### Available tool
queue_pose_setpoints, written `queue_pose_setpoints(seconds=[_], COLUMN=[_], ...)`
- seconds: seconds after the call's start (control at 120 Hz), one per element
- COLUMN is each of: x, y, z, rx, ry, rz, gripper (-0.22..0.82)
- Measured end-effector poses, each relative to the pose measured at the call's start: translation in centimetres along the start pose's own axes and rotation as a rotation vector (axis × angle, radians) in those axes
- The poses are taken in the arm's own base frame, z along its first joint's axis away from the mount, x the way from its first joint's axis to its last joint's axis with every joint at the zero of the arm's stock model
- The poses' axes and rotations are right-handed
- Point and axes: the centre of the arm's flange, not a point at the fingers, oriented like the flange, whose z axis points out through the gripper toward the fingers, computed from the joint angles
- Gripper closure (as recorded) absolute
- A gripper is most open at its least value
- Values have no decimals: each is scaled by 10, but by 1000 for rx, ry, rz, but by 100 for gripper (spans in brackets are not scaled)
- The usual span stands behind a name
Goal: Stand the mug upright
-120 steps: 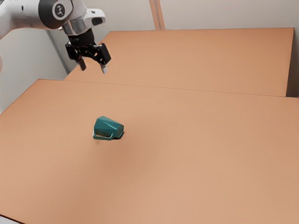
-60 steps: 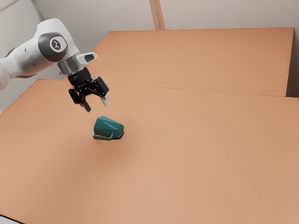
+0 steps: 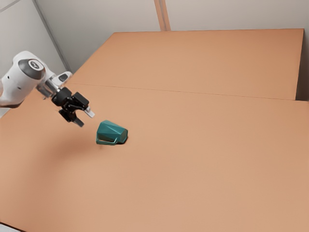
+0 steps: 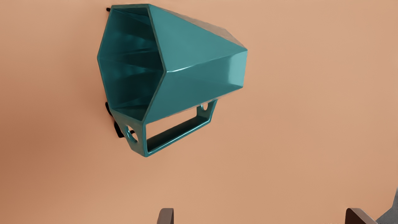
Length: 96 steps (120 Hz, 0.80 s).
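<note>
— Where's the mug (image 3: 112, 133)?
— Lying on its side on the surface (image 3: 193, 169), near the pincer (image 3: 85, 119), clear of its fingers.
— And the pincer?
— Wide open, its 2 fingers well apart, with hold of nothing.

Distant side and near wrist views look down, sharing the mug (image 4: 192, 74).

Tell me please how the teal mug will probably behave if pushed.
The mug looks stiff and hard-edged. Lying on its side, it would probably slide or rock rather than roll, since its faces are flat. Its shine suggests some slipperiness.
</note>
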Motion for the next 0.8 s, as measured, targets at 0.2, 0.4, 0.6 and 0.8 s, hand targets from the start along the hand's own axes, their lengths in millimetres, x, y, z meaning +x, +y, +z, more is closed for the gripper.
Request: queue_pose_setpoints(seconds=[0.2, 0.4, 0.6, 0.8], x=[10, 21, 34, 41], y=[-28, -37, -51, -60], z=[18, 30, 44, 52], rx=[-111, -179, -213, -225], ry=[47, 106, 138, 150], rz=[58, 124, 168, 205], gripper=[0, 0, 0, 0])
